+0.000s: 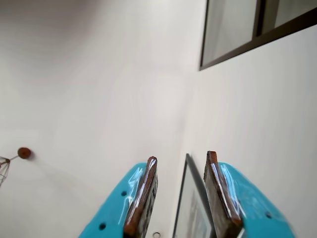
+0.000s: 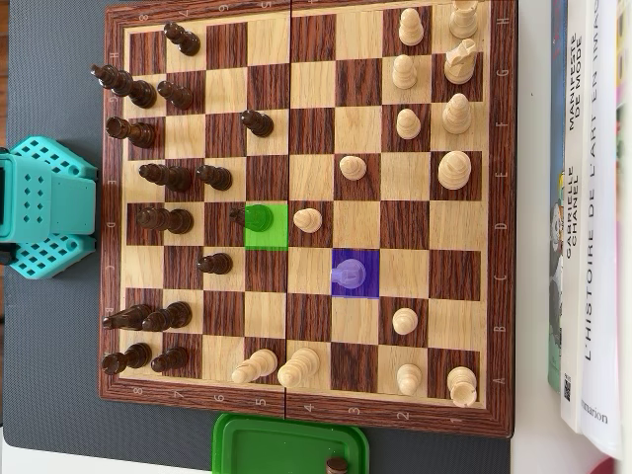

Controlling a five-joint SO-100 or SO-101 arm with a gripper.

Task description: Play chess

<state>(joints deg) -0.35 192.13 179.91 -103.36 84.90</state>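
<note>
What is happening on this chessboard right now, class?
A chess game is under way on the wooden board. One square glows green under a dark pawn, another purple under a light knight. The teal arm sits off the board's left edge; its gripper is open, empty, pointing at the ceiling.

In the wrist view the gripper points upward with its two turquoise fingers standing apart and nothing between the brown pads, while in the overhead view the turquoise arm sits at the left edge.
</note>
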